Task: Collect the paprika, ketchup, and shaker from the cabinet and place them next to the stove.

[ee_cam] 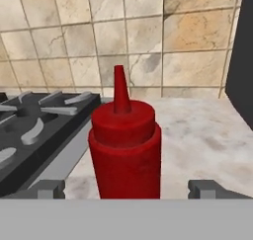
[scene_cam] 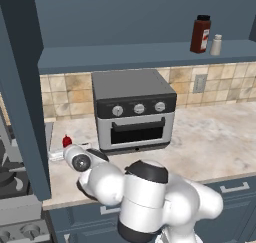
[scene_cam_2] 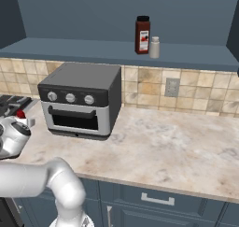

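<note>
ITEM: ketchup point(ee_cam: 125, 150), upright on counter point(scene_cam_2: 158, 146) just beside stove point(ee_cam: 34, 130), betw. stove edge & toaster oven point(scene_cam: 134, 112).

HAND: gripper point(ee_cam: 126, 188) spread wide, fingertips point(ee_cam: 49, 188) either side of bottle w/ gaps showing; nothing pinched. Bottle sits centred betw. the fingers, close in.

RISKS:
- Pulling back skewed: a fingertip could clip the bottle & tip it; it's tall, slim, stands free.
- Sideways swing: knocks it onto the burner grates.
- Arm low by oven front: elbow may brush it on lift.

OUTSTANDING: paprika point(scene_cam: 200, 34) & shaker point(scene_cam: 216, 45) on cabinet point(scene_cam: 150, 57) shelf, side by side, well apart from hand.
</note>
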Controlling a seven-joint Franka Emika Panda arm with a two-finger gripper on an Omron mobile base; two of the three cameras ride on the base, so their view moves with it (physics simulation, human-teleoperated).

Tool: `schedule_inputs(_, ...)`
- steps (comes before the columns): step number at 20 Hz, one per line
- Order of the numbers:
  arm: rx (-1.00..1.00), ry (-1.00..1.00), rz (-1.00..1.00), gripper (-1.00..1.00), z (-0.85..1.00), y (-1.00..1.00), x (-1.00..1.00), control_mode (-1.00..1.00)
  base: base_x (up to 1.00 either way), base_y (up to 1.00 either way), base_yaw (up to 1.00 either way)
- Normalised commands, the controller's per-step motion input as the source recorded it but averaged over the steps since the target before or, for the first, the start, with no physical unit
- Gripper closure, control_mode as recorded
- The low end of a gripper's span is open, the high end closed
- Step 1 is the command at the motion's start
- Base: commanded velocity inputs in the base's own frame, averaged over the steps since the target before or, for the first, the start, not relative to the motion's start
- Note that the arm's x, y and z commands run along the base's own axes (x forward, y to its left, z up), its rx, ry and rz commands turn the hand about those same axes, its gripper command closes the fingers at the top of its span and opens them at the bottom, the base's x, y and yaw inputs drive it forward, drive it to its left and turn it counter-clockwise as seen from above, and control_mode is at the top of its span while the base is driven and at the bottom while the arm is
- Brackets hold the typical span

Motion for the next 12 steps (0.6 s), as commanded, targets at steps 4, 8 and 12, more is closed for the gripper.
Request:
schedule_inputs(4, 0.00, 0.00, -0.03, -1.00, 0.22, 0.00, -0.42, -1.00, 0.00, 0.00, 0.00)
schedule_inputs(8, 0.00, -0.02, -0.07, -1.00, 0.38, 0.00, -0.60, -1.00, 0.00, 0.00, 0.00)
schedule_inputs(12, 0.00, -0.03, -0.10, -1.00, 0.60, 0.00, -0.58, -1.00, 0.00, 0.00, 0.00)
